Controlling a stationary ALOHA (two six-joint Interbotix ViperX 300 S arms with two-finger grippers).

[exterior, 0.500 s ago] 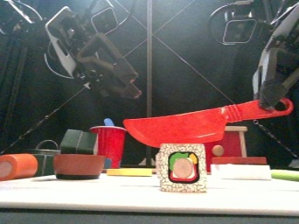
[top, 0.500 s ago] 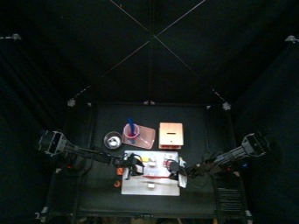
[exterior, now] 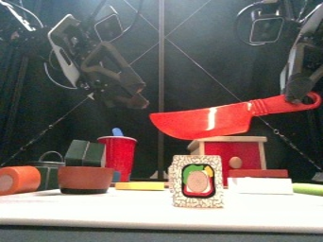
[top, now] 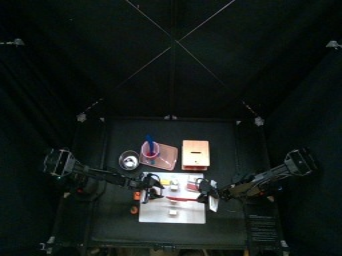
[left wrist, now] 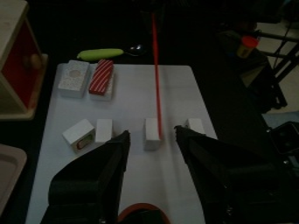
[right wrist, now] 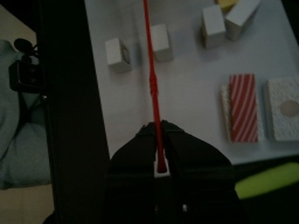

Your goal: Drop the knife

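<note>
Since half a second ago, the knife has been carried toward the right of the front view and raised slightly, its blade tilted about as before; the right arm is seen a little further right in the top view as well. The handle end of the knife is clamped in the right pincer, whose jaws are closed narrowly on it, as is shown in the right wrist view, where the thin red edge runs straight out from between the jaws. The knife is held in the air above the white mat, well clear of the table, with its blade pointing toward the left arm.

The left pincer is held with its jaws apart and nothing between them; it hangs above the left end of the mat. In the left wrist view the red edge of the knife is seen beyond the jaws, not touched by them. Small white blocks lie on the mat below.
</note>
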